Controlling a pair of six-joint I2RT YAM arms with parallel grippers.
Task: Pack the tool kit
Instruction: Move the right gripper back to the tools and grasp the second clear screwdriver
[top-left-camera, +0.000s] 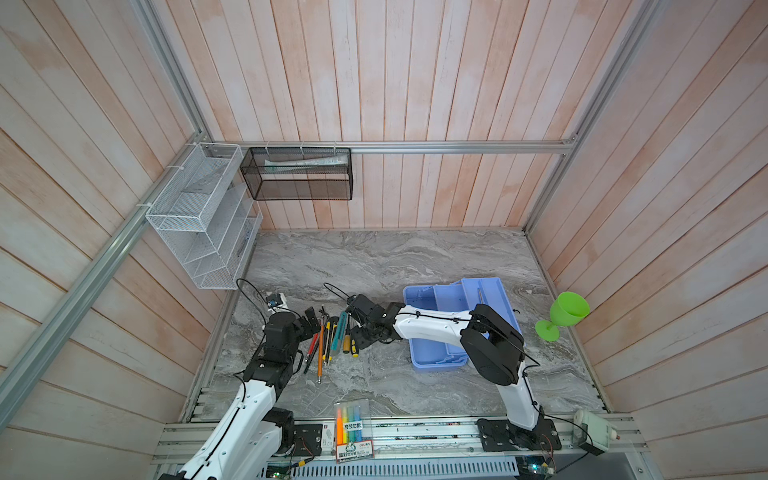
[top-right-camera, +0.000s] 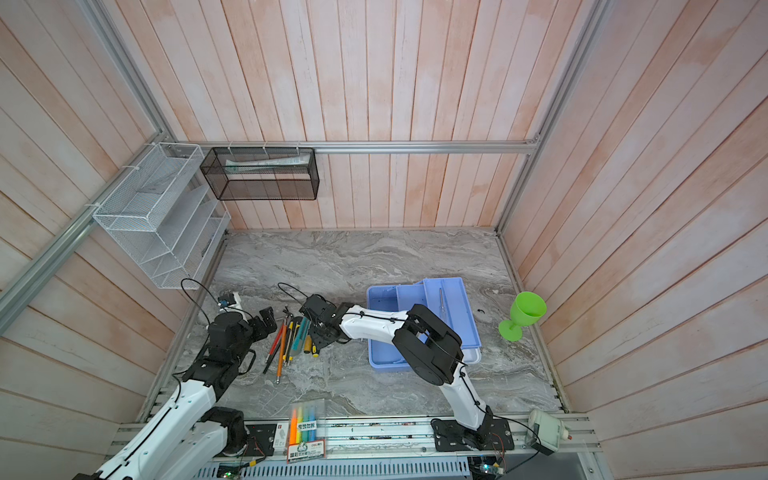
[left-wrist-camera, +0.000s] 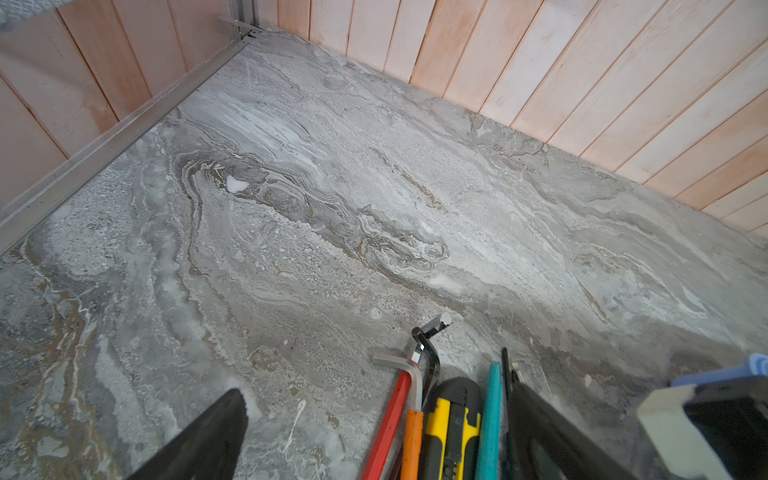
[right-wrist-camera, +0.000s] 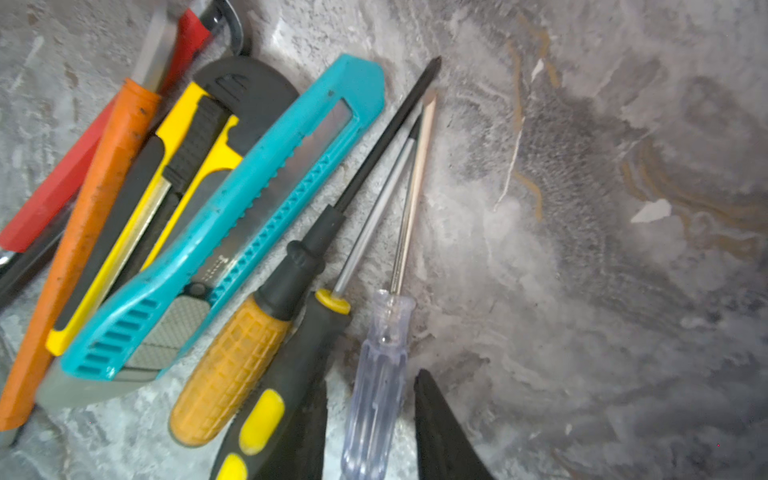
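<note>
Three screwdrivers (right-wrist-camera: 365, 232) parallel, tips toward back wall (top-left-camera: 415, 187)

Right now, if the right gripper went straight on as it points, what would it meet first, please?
Probably the clear-handled screwdriver, lying between the right gripper's open jaws; beneath it, the table.

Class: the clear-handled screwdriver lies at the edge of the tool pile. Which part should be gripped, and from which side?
Grip the clear-handled screwdriver by its fluted handle, from above, jaws across its width. It lies flat and outermost, with bare table on one side; the black-and-yellow screwdriver crowds the other. The right gripper straddles that handle, open.
</note>
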